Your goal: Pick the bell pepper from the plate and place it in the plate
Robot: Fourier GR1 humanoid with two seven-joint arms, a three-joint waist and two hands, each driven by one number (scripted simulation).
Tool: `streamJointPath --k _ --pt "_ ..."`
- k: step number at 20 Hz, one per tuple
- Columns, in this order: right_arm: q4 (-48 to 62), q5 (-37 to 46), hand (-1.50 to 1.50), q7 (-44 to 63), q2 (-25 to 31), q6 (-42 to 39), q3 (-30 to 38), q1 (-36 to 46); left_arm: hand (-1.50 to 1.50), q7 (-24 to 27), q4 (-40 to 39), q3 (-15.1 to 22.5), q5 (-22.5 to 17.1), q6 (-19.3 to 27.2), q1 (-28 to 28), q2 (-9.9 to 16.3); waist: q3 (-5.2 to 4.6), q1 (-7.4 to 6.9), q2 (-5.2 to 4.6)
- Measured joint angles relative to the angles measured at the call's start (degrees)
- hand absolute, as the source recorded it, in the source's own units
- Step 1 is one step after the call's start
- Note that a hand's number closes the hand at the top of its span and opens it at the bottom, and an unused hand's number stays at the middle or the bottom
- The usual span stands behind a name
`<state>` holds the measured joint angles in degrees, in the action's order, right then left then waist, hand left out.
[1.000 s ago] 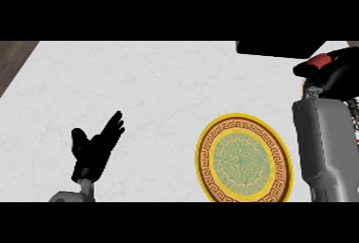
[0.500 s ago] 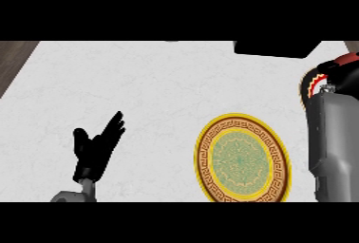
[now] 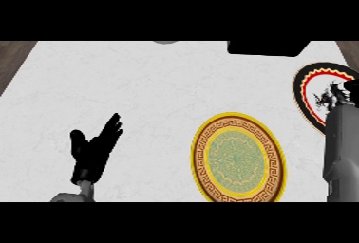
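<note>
Lower left: black left hand (image 3: 95, 149), fingers straight, open. Right edge: right hand (image 3: 335, 95) over black red-rimmed plate (image 3: 306, 85), fingers unclear. Centre-right: round yellow-rimmed green plate (image 3: 238, 190).

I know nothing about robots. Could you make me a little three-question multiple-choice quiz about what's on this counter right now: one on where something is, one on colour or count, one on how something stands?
1. Where does the round yellow-rimmed plate with a green centre lie?
A. far left edge
B. right of centre, near the lower edge
C. top left corner

2. What colours ring the second round plate with a black rim at the right edge?
A. blue and silver
B. plain white
C. black, red and yellow

3. How is the left hand?
A. open, fingers straight, holding nothing
C. lying on the green-centred plate
B. curled round a pepper

Answers: 1 B, it sits right of centre beside the grey right forearm. 2 C, those bands show along its rim. 3 A, its fingers point up over bare white counter.
</note>
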<state>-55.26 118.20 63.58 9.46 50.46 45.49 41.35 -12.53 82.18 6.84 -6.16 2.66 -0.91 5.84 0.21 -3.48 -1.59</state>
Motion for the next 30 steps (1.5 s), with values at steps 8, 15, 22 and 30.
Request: streamJointPath --k 8,15,22,30 --pt "8.7 -2.5 1.50 -1.4 4.5 8.7 8.8 -0.4 0.00 -1.0 1.2 -0.3 0.0 0.5 1.0 0.1 0.03 0.86 0.42" --pt "23.6 -16.6 -1.50 -4.3 9.4 9.1 14.8 1.6 0.00 -0.1 0.4 -1.0 -0.4 0.0 1.2 0.3 0.14 1.29 0.53" --pt "30.4 -31.8 -1.50 -19.8 12.6 15.5 14.8 3.1 0.00 -0.8 0.0 -1.5 -0.4 0.2 0.2 0.2 0.27 1.63 0.71" --pt "23.8 -47.5 -1.50 -33.3 10.0 24.0 11.7 2.5 0.00 0.4 -0.7 -1.8 -0.5 -0.3 1.5 0.3 0.20 2.24 1.14"
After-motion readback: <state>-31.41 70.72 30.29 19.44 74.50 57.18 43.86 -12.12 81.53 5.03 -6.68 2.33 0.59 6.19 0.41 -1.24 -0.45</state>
